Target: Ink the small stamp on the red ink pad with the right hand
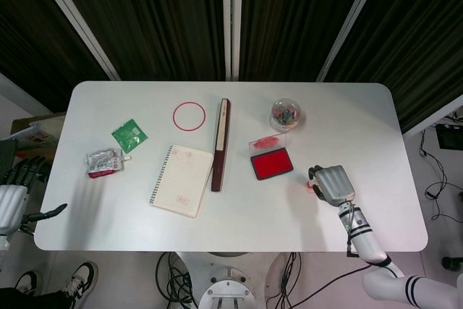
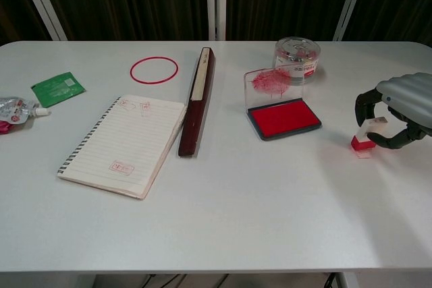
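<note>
At the right edge of the chest view, the grey right hand (image 2: 395, 109) curls around the small clear-topped, red-based stamp (image 2: 365, 139), which stands on the white table (image 2: 223, 207); whether the fingers actually grip it or only sit close around it, I cannot tell. The open red ink pad (image 2: 283, 119) lies left of the stamp, well apart, its clear lid upright and smeared red. Behind the pad sits a round clear plastic tub (image 2: 297, 55) holding small colourful items. The left hand (image 1: 18, 193) hangs at the lower left of the head view, off the table, fingers spread, holding nothing.
</note>
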Robot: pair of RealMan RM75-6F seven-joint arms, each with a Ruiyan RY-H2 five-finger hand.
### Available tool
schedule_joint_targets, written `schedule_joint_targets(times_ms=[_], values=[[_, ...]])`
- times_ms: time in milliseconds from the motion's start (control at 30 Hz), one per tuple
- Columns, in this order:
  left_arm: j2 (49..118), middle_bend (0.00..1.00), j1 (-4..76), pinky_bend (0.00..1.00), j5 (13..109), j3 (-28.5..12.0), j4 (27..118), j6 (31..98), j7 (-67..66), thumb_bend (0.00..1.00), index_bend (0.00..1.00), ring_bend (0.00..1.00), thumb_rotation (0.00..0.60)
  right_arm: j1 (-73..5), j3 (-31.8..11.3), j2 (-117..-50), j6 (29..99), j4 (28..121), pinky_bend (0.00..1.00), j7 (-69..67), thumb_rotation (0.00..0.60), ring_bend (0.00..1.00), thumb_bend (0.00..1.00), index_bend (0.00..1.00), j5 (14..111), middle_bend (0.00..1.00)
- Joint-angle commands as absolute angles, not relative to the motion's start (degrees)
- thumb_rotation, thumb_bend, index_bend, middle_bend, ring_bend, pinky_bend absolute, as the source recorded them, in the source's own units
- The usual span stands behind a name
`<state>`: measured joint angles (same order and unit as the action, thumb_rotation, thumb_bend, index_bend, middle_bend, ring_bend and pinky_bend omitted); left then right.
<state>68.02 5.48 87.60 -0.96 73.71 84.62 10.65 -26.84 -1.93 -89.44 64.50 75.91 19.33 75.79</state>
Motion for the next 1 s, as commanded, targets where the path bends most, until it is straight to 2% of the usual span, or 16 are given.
schedule_joint_targets(times_ms=[33,267,433,800,900,1000], values=[[68.0,0.08,5.46,0.19,87.56,-0.95,73.7,84.61,10.68,0.07,0.03,0.08,0.249,-26.85,-2.08,-89.56,64.22,75.76,1.0,19.47,0.6,0.88,0.35,0.59,75.78,0.51],[67.96,0.08,5.51,0.19,87.59,-0.96,73.8,84.57,10.65,0.07,0.03,0.08,0.249,-26.85,-2.32,-89.47,63.52,75.9,1.0,19.66,0.6,0.88,0.34,0.54,75.86,0.47],[67.84,0.08,5.55,0.19,87.49,-0.96,74.02,84.42,10.44,0.07,0.04,0.08,0.301,-27.08,-2.44,-89.13,62.26,76.14,1.0,20.52,0.6,0.88,0.33,0.51,75.3,0.45],[67.68,0.08,5.68,0.19,87.61,-1.02,74.21,84.46,10.35,0.08,0.04,0.08,0.302,-27.06,-2.63,-88.53,61.73,77.3,1.0,20.83,0.6,0.88,0.32,0.44,75.35,0.39],[67.7,0.08,5.67,0.19,87.62,-1.01,74.19,84.47,10.38,0.08,0.04,0.08,0.302,-27.05,-2.62,-88.27,61.5,77.52,1.0,20.77,0.6,0.88,0.31,0.39,75.37,0.36],[67.6,0.08,5.63,0.19,87.62,-1.0,74.25,84.53,10.37,0.08,0.04,0.08,0.301,-27.21,-2.43,-87.48,60.8,78.34,1.0,20.91,0.6,0.88,0.3,0.28,75.38,0.3]])
